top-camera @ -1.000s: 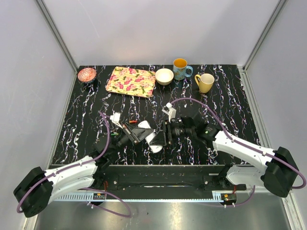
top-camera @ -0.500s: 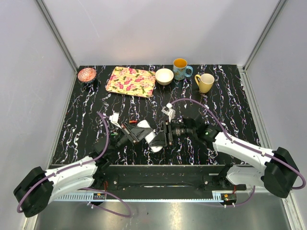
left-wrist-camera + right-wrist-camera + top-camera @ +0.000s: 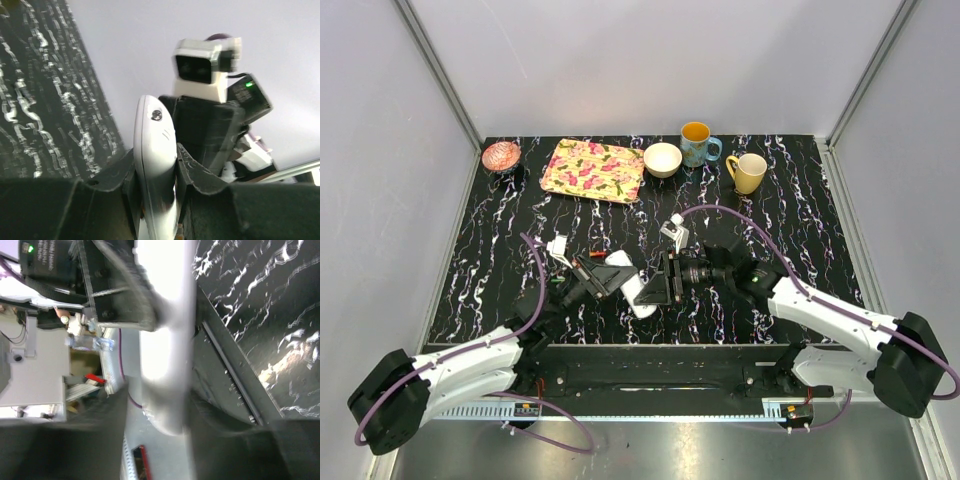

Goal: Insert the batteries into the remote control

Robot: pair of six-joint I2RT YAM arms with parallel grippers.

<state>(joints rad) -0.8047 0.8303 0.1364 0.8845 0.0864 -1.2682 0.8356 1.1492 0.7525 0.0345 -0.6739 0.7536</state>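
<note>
Left gripper (image 3: 155, 175) of mine clamped narrow on remote control (image 3: 152, 135), long axis pointing straight ahead to my right gripper (image 3: 658, 282). Far end sits between right fingers (image 3: 220, 385); grip there unclear, blurred.

The remote control (image 3: 638, 292) is a slim white bar with rounded ends, clamped edge-on in my left gripper (image 3: 155, 165). One rounded end sticks out past my fingers, close to the middle of the table's (image 3: 500, 290) near edge.
</note>
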